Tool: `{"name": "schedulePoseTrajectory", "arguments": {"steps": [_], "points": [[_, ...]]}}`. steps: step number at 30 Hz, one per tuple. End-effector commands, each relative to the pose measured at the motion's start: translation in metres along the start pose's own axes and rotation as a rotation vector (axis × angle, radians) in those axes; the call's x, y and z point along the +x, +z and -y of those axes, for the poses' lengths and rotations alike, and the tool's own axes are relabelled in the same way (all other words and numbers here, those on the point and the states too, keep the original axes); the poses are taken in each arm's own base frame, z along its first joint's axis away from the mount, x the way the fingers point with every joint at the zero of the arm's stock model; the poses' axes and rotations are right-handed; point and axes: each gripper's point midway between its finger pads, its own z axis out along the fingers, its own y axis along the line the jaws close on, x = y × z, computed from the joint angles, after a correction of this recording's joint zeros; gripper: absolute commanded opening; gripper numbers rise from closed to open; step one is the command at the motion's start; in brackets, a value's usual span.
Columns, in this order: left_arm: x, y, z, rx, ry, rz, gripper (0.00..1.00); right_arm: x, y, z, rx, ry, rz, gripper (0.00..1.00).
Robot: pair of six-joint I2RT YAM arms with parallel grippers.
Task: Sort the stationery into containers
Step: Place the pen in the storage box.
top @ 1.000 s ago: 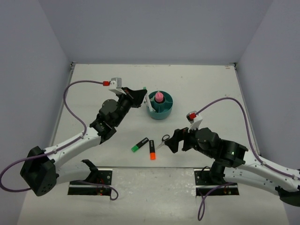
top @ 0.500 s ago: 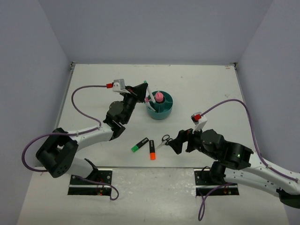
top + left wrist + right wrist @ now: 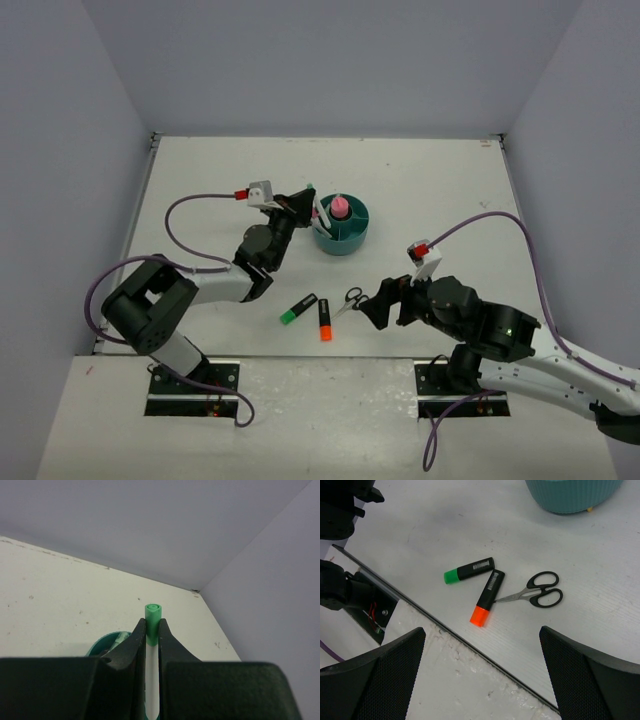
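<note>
Green-capped pen (image 3: 153, 612): white barrel clamped between the two fingers of the left pincer (image 3: 152, 626), green end poking out past the fingertips; its other end slanted down at the organizer's left side.
Left pincer: closed tight on that pen, held just over the left rim of the organizer; whether the pen reached into a compartment could not be told.
Teal organizer (image 3: 354, 241): stood upright near the middle of the worktop (image 3: 450, 190), a little toward the left arm.
Organizer contents: a pink-capped glue stick (image 3: 340, 207) stood upright in the central well; thin white pens (image 3: 322, 214) leaned in a compartment on the left side, right beside the left pincer.
Green highlighter (image 3: 469, 570): lay flat on the worktop nearer the arm bases, well apart from the organizer, green cap pointing left.
Orange highlighter (image 3: 487, 597): lay just beside the green one, their black ends close together in a V, orange cap toward the near edge.
Scissors (image 3: 535, 592): black-handled and shut, lying flat to the right of the orange highlighter, blade tip touching its black barrel.
Right pincer (image 3: 367, 304): fingers spread wide and holding nothing, hanging above the worktop just right of the scissors and facing the two highlighters.
</note>
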Motion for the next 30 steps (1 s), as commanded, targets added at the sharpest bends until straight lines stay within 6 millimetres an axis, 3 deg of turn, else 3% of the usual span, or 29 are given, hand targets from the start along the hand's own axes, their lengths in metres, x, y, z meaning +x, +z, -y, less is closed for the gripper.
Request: {"name": "schedulePoseTrajectory", "arguments": {"steps": [1, 12, 22, 27, 30], "points": [[-0.014, 0.012, 0.005, 0.011, -0.009, 0.078, 0.00, -0.008, -0.003, -0.004, -0.002, 0.026, 0.019, 0.99], [0.010, 0.021, -0.008, 0.002, -0.009, 0.043, 0.00, -0.005, -0.001, -0.001, 0.008, 0.012, 0.013, 0.99], [0.029, 0.017, -0.017, -0.004, -0.033, -0.001, 0.01, -0.004, 0.000, 0.001, 0.015, 0.007, 0.015, 0.99], [0.034, 0.012, -0.016, 0.010, -0.049, -0.022, 0.14, -0.005, 0.000, 0.001, 0.017, 0.005, 0.018, 0.99], [0.030, 0.007, -0.012, 0.019, -0.056, -0.023, 0.30, -0.006, 0.001, 0.000, 0.016, 0.005, 0.015, 0.99]]}}
